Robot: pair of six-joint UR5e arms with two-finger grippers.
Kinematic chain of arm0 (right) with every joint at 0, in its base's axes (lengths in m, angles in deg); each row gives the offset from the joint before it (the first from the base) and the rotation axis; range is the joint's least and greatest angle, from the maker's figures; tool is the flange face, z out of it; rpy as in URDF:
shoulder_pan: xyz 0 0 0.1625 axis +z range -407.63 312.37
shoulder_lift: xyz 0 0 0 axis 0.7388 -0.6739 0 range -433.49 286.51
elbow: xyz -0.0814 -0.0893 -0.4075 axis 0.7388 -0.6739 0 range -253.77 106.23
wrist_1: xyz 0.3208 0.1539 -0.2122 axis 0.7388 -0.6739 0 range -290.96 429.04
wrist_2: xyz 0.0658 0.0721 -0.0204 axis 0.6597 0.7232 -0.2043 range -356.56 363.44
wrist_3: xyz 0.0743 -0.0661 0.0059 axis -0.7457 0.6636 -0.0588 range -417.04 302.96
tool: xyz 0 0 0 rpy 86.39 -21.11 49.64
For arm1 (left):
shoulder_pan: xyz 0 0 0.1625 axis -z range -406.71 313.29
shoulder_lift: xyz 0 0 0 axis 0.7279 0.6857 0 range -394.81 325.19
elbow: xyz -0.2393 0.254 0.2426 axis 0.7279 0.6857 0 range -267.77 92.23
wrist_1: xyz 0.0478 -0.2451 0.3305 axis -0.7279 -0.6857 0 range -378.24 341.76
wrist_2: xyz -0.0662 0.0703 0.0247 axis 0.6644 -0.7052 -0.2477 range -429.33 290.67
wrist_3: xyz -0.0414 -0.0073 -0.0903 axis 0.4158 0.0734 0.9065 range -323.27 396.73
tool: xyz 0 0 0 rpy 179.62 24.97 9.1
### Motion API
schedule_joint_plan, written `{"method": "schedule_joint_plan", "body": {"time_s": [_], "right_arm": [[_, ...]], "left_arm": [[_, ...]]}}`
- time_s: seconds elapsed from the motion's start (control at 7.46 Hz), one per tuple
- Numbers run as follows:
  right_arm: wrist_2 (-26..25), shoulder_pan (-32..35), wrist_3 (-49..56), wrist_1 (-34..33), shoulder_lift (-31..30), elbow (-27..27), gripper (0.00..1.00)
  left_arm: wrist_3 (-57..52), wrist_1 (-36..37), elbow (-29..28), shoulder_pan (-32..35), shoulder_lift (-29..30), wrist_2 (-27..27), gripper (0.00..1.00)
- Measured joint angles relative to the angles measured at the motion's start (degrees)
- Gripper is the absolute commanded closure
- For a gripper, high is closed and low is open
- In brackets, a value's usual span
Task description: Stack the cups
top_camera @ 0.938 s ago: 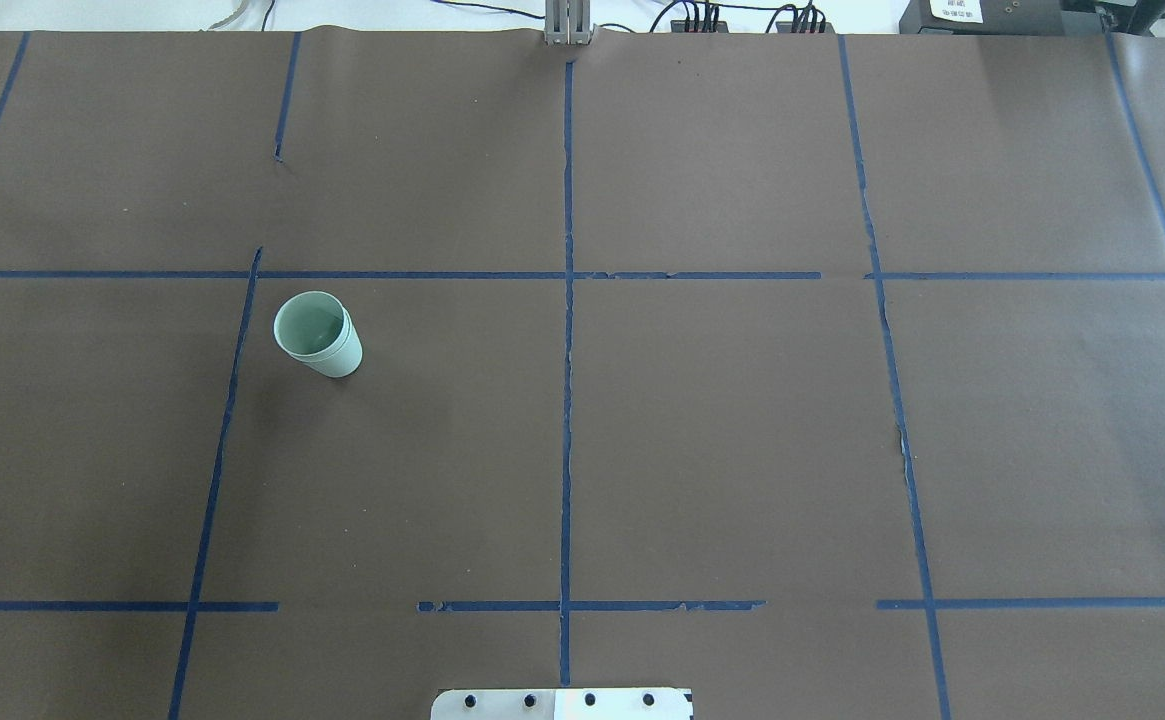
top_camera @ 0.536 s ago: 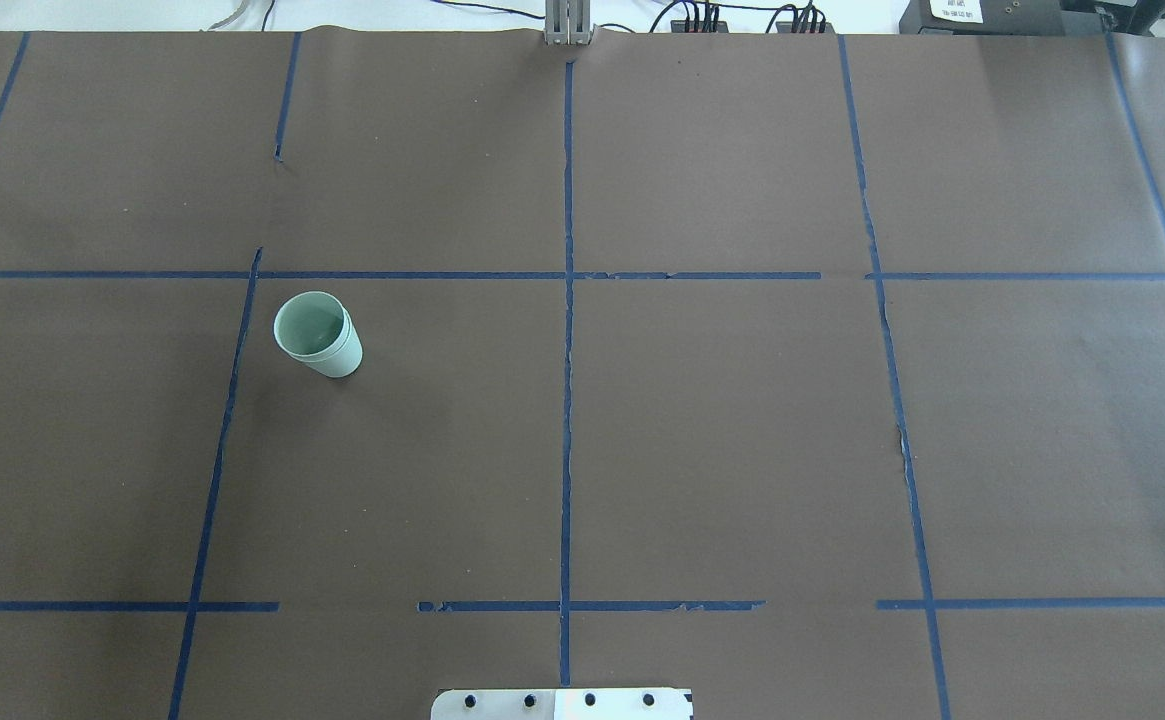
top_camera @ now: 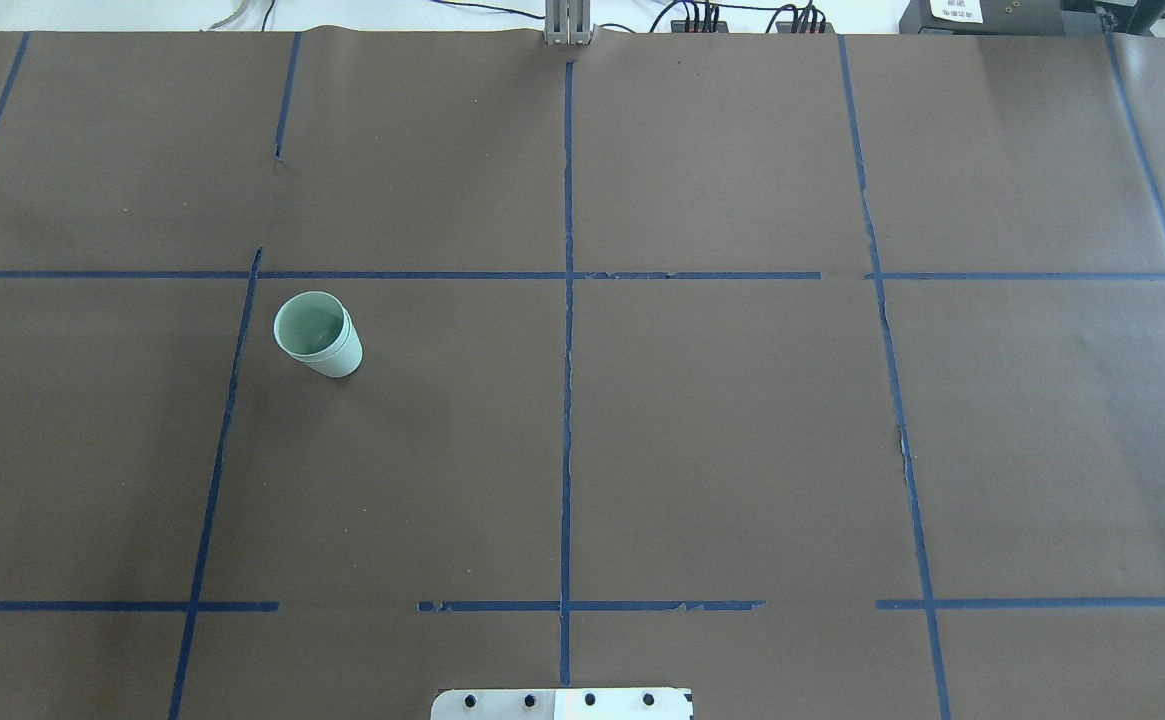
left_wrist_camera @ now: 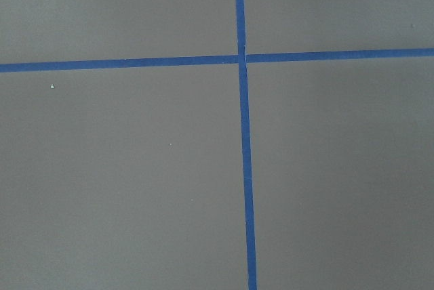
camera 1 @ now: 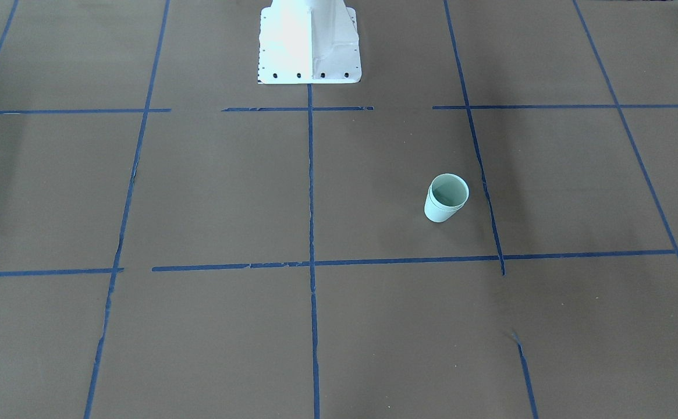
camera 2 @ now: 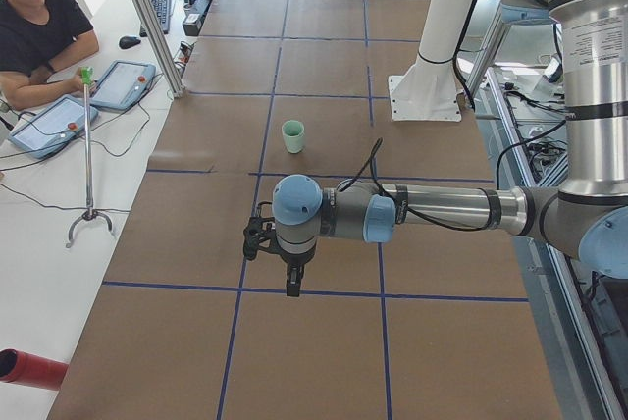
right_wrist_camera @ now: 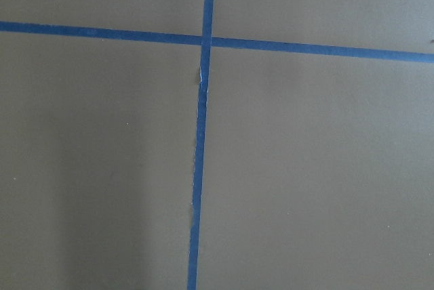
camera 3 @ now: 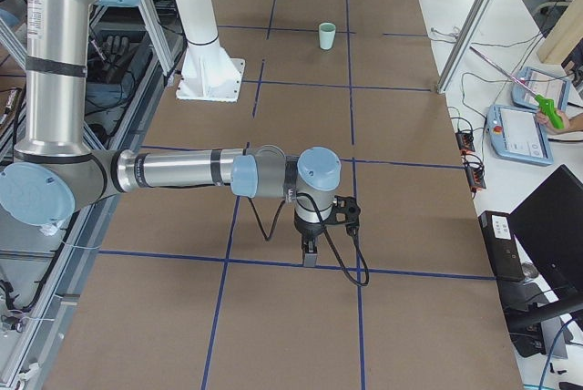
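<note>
The two pale mint-green cups (top_camera: 318, 335) stand upright on the brown paper, one nested in the other, with a double rim showing. The stack also shows in the front-facing view (camera 1: 446, 198), the left view (camera 2: 292, 135) and the right view (camera 3: 327, 35). My left gripper (camera 2: 290, 288) hangs over the table's left end, far from the cups. My right gripper (camera 3: 311, 257) hangs over the right end. Both show only in the side views, so I cannot tell whether they are open or shut. Both wrist views show only paper and blue tape.
The robot's white base (camera 1: 308, 43) stands at the table's near middle edge. Blue tape lines (top_camera: 566, 300) grid the brown paper. An operator (camera 2: 39, 32) sits beside tablets (camera 2: 123, 84) off the far side. A metal post (camera 2: 147, 18) stands at that edge.
</note>
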Motion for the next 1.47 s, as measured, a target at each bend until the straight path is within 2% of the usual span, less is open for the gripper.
{"method": "schedule_joint_plan", "body": {"time_s": [0.4,1.07,1.47], "right_arm": [[0.0,0.0,0.0,0.0,0.0,0.0,0.0],[0.0,0.0,0.0,0.0,0.0,0.0,0.0],[0.0,0.0,0.0,0.0,0.0,0.0,0.0]], "left_arm": [[2.1,-0.6,-1.4,0.1,-0.1,0.0,0.0],[2.1,0.2,-0.3,0.1,0.2,-0.3,0.0],[-2.7,3.7,0.4,-0.3,0.6,-0.5,0.0]]}}
